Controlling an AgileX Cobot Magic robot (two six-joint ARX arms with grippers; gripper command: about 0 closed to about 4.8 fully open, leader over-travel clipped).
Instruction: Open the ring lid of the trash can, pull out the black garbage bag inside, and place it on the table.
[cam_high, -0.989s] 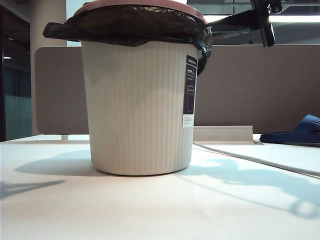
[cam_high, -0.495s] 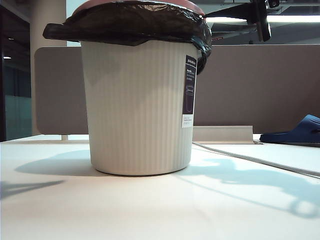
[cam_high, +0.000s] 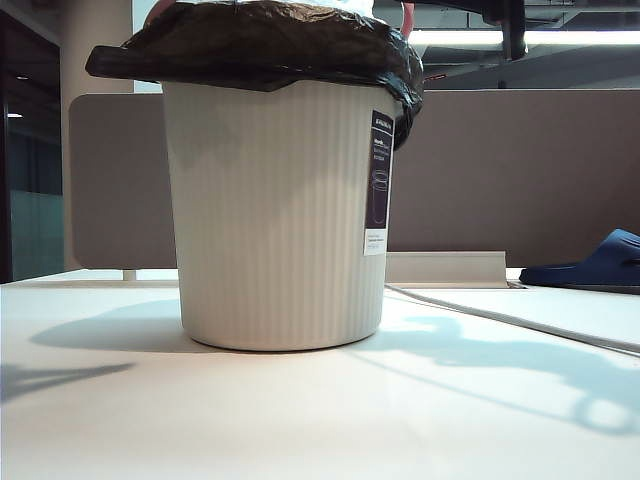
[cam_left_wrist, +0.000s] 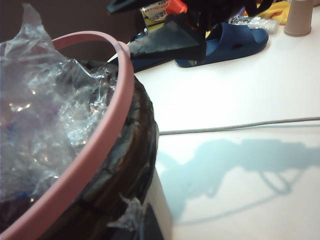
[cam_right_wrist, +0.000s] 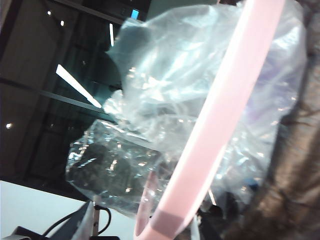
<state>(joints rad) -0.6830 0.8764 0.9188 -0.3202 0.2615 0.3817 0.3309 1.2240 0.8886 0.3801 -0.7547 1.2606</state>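
Observation:
The cream ribbed trash can (cam_high: 275, 215) stands mid-table (cam_high: 320, 420), with the black garbage bag (cam_high: 260, 45) folded over its rim. The salmon-pink ring lid (cam_left_wrist: 107, 125) (cam_high: 407, 15) lies tilted, its right side lifted off the bag (cam_left_wrist: 125, 170); a bit of it shows above the can. In the left wrist view my right gripper (cam_left_wrist: 118, 30) stands open at the ring's far edge, one black finger above it and one below. The ring (cam_right_wrist: 220, 125) crosses the right wrist view close up. My left gripper is by the can's rim; its fingers do not show.
Crumpled clear plastic (cam_left_wrist: 45, 115) fills the can's mouth. A dark blue slipper (cam_high: 590, 262) lies at the back right before the brown-grey partition (cam_high: 500, 170). A thin cable (cam_left_wrist: 240, 125) runs across the table, and a paper cup (cam_left_wrist: 299, 17) stands far off.
The ring lid's right side has risen off the bag. My right gripper has tilted up and still shows in part at the top of the exterior view. The can has stayed put.

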